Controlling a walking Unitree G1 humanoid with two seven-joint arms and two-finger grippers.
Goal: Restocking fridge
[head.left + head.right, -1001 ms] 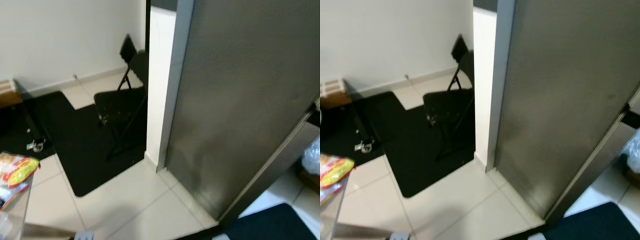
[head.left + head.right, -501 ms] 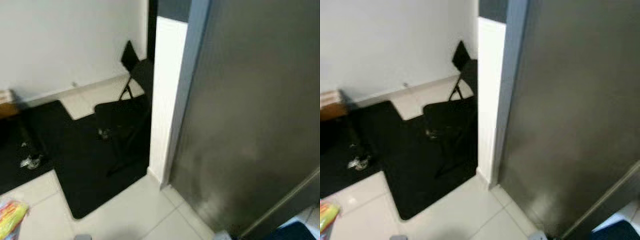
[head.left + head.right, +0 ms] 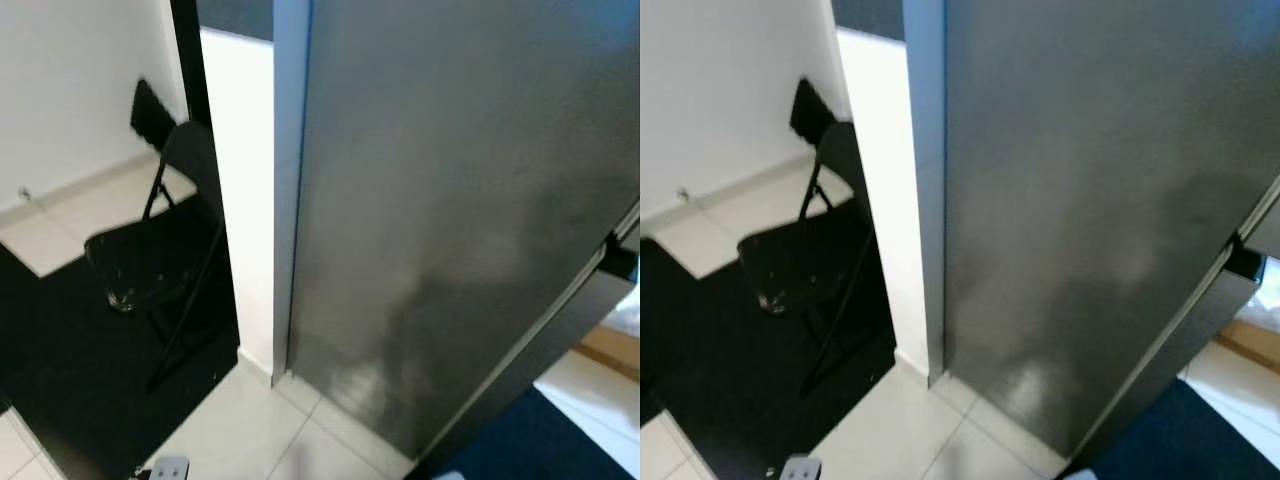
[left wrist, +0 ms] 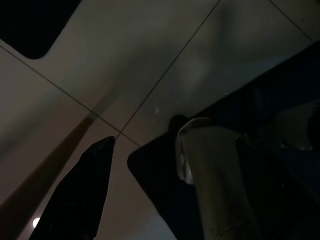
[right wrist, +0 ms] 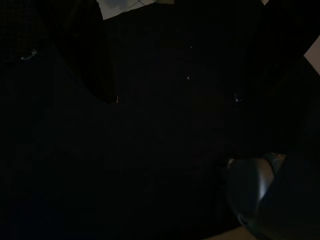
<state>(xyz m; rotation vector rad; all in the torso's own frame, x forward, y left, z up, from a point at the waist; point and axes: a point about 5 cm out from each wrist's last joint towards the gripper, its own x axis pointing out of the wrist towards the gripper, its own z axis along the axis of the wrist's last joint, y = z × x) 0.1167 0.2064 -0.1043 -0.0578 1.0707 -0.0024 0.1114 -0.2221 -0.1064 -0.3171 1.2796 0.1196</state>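
The tall grey steel fridge (image 3: pixel 450 200) stands shut right in front of me and takes up most of the head views. Its side panel faces me, and the door edge (image 3: pixel 560 320) runs down diagonally at the right. My left gripper (image 4: pixel 170 150) hangs low over pale floor tiles (image 4: pixel 165 55) beside a dark mat. My right gripper (image 5: pixel 165 100) hangs in deep shade over a dark mat, and little can be made out there.
A white wall pillar (image 3: pixel 240 190) adjoins the fridge's left side. A black folding chair (image 3: pixel 150 270) stands on a black mat (image 3: pixel 60 380) to the left. A dark blue mat (image 3: pixel 540 440) and a cardboard box (image 3: pixel 610 345) lie at the lower right.
The camera has swung to the right and moved nearer the fridge. The colourful packet at the lower left has slid out of the picture, and the chair now sits further left.
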